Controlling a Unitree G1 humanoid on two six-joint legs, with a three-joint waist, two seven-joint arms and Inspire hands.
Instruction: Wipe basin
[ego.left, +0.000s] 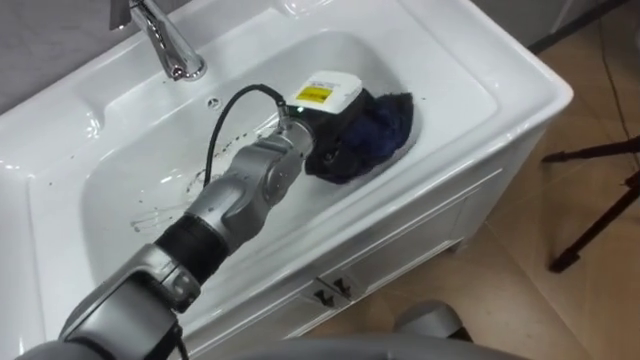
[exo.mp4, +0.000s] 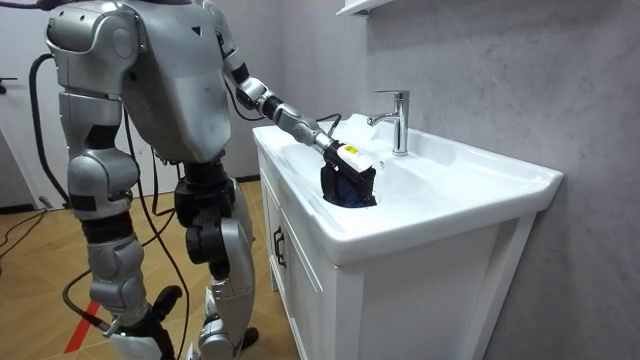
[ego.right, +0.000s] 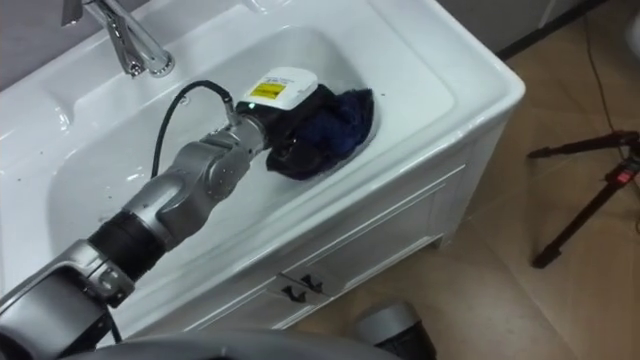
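The left arm comes in from the lower left and stretches up across the basin (ego.left: 120, 200), elbow slightly bent and wrist straight. In the room view the same arm reaches out and down from the shoulder, over the front rim.

The left hand (ego.left: 325, 98) lies at the right side of the bowl, its white back turned up. A yellow label with dark print sits there, too small to read. The hand rests on a dark blue cloth (ego.left: 388, 122), which is bunched against the bowl's right wall. The hand grips the cloth.

A chrome faucet (ego.left: 165, 40) stands on the back ledge, well apart from the hand. Below the basin is a white cabinet (ego.left: 420, 230) with small dark handles (ego.left: 330, 292). Black tripod legs (ego.left: 600, 200) stand on the wooden floor (ego.left: 520, 290) to the right.

The robot stands upright at the cabinet's front, its right arm hanging at its side at the room view's left.
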